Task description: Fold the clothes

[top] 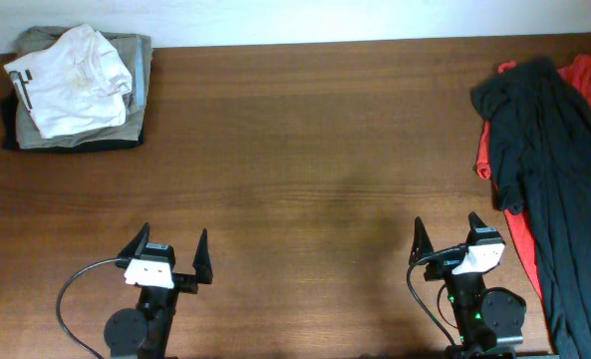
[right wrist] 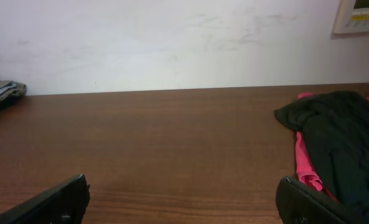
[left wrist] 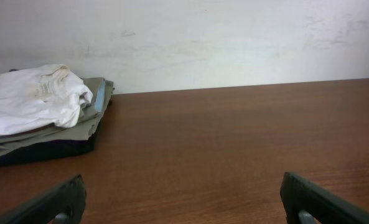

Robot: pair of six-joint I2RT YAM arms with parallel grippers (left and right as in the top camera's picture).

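Observation:
A folded stack of clothes, white garment [top: 74, 78] on top of olive and dark ones [top: 134, 110], sits at the far left corner; it also shows in the left wrist view [left wrist: 35, 99]. An unfolded pile lies at the right edge: a black garment [top: 549, 150] over a red one [top: 522, 239], also in the right wrist view [right wrist: 340, 137]. My left gripper [top: 169, 251] is open and empty near the front edge, far from the stack. My right gripper [top: 444, 237] is open and empty, just left of the unfolded pile.
The brown wooden table [top: 305, 170] spans the view, with a white wall [left wrist: 234, 37] behind its far edge. A wall panel [right wrist: 360, 15] shows at the upper right of the right wrist view. Cables run from both arm bases.

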